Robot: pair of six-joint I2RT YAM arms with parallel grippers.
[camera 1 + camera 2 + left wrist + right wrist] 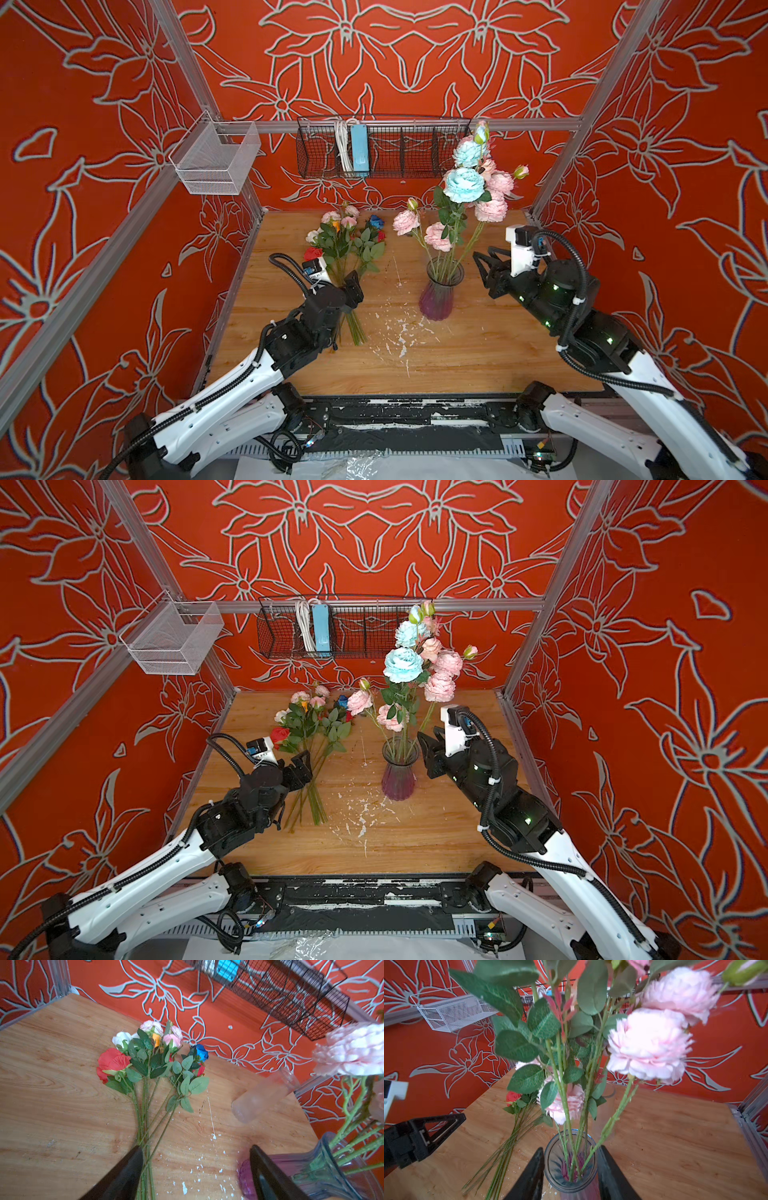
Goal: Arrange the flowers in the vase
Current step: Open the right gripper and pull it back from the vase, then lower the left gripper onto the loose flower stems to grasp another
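**A:** Flowers, where?

**B:** Split in two. Standing flowers (463,185), pale pink peonies plus two light blue roses, have their stems down in the purple glass vase (436,301). It's upright, just right of tabletop (498,353) centre. Loose flowers (345,249) lie flat at the vase's 9 to 10 o'clock. Red, white, pink, orange and dark blue heads point toward 12, stem ends toward 6.

**A:** Fingers?

**B:** Left fingers (128,1174) are wide, over the loose stems, nothing clamped. Can't tell if a tip touches. Right fingers (531,1176) are partly apart and empty, at the vase's 3 o'clock, near the rim but clear of it in both top views.

**A:** Around that?

**B:** White flecks (399,332) at the vase's 7. Black wire basket (382,145) with a blue power strip (359,147) on the back wall at 12. White mesh basket (216,160) at 10.
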